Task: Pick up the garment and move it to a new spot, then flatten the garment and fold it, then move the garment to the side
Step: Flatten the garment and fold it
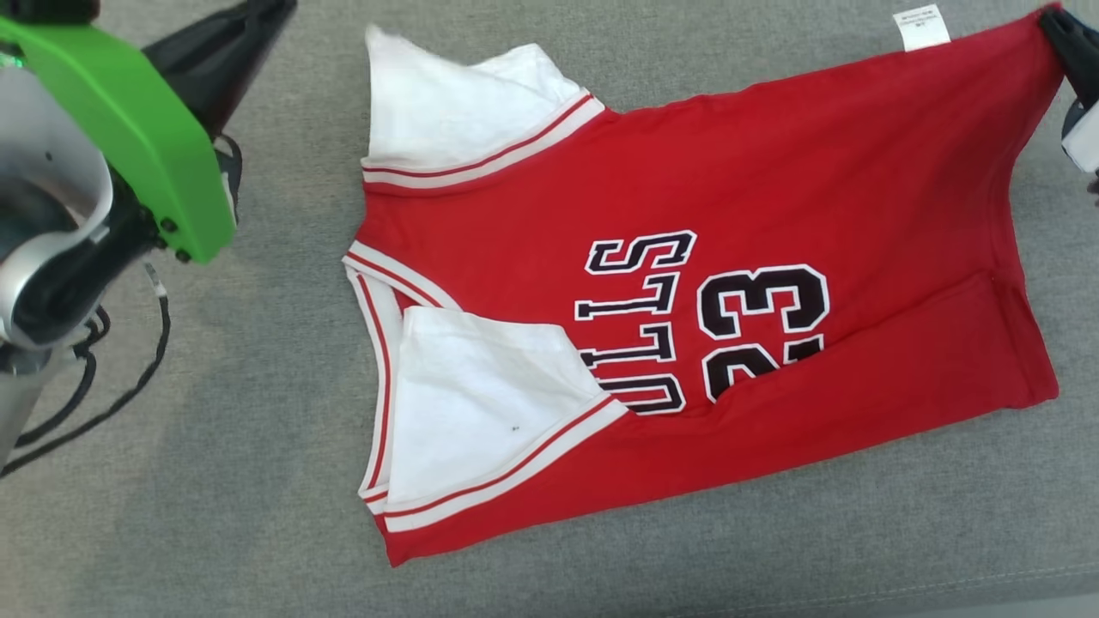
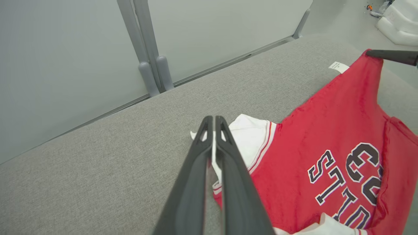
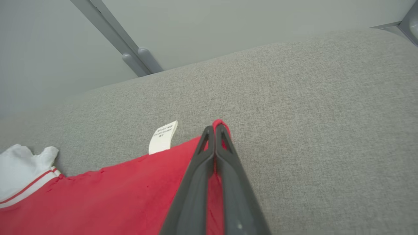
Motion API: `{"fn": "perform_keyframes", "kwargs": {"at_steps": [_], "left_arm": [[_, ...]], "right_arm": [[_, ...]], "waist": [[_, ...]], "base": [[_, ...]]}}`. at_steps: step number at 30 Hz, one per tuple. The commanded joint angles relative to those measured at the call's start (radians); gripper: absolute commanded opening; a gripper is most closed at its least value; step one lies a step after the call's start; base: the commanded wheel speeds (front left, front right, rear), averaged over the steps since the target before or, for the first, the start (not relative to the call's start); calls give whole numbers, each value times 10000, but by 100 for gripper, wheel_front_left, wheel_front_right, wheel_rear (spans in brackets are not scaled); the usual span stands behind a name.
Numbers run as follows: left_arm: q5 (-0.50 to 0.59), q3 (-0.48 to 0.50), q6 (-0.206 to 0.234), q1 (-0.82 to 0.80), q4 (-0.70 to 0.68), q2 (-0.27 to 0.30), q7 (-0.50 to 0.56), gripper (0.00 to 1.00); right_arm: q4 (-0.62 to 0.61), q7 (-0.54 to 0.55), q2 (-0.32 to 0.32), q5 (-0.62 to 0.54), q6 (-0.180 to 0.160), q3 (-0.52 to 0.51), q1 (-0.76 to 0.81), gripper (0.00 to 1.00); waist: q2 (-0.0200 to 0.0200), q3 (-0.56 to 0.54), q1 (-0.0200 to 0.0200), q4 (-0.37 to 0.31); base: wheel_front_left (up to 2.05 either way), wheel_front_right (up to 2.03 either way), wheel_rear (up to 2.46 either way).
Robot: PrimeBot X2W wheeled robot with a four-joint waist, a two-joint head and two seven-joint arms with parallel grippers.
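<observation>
A red jersey [image 1: 773,215] with white sleeves and the number 23 lies spread on the grey padded surface [image 1: 215,481], its lower long edge folded over. My right gripper [image 1: 1060,26] is at the far right corner of the hem, shut on a pinch of red cloth [image 3: 221,124] that sticks out past its tips [image 3: 215,128]. That corner is pulled taut beside the white label [image 3: 163,137]. My left gripper [image 2: 214,119] is shut with nothing in it, hanging above the surface just left of the upper white sleeve [image 2: 251,137]. Its dark fingers [image 1: 249,34] point toward that sleeve.
The left arm's green cover [image 1: 129,129] and black cables [image 1: 103,403] fill the left side. A pale wall with grey posts [image 2: 147,65] runs behind the surface. The surface's front edge [image 1: 987,592] shows at the bottom right. Pale objects [image 2: 398,23] sit on the floor beyond.
</observation>
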Motion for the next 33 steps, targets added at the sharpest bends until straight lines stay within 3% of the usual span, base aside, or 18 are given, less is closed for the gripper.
{"fn": "perform_keyframes", "kwargs": {"at_steps": [1,7,8,9,10,20,33], "left_arm": [[-58,75,53,285,-208,159,-88,0],[-261,75,372,904,-464,184,-159,0],[-454,115,470,921,-346,19,-143,27],[-550,79,478,869,-245,-68,-32,47],[-574,39,491,733,-135,-128,42,100],[645,-1051,345,-1644,2417,-1062,1301,100],[1412,-1651,-6,-2713,5016,-1749,1057,100]], "right_arm": [[-194,38,-118,109,-15,-65,274,0],[-783,343,-279,310,-14,-95,837,0],[-866,410,-266,307,-14,-94,863,0],[-905,449,-241,298,-14,-86,851,0],[-953,499,-206,286,-14,-73,822,0],[-1403,654,230,258,-14,284,47,0],[-1134,228,312,562,-14,859,-451,0]], "waist": [[0,-198,0,180],[0,-263,0,298],[0,-213,0,289],[0,-164,0,276],[0,-113,0,264],[0,855,0,-324],[0,1517,0,-910]], "base": [[0,0,0],[0,0,0],[0,0,0],[0,0,0],[0,0,0],[0,0,0],[0,0,0]]}}
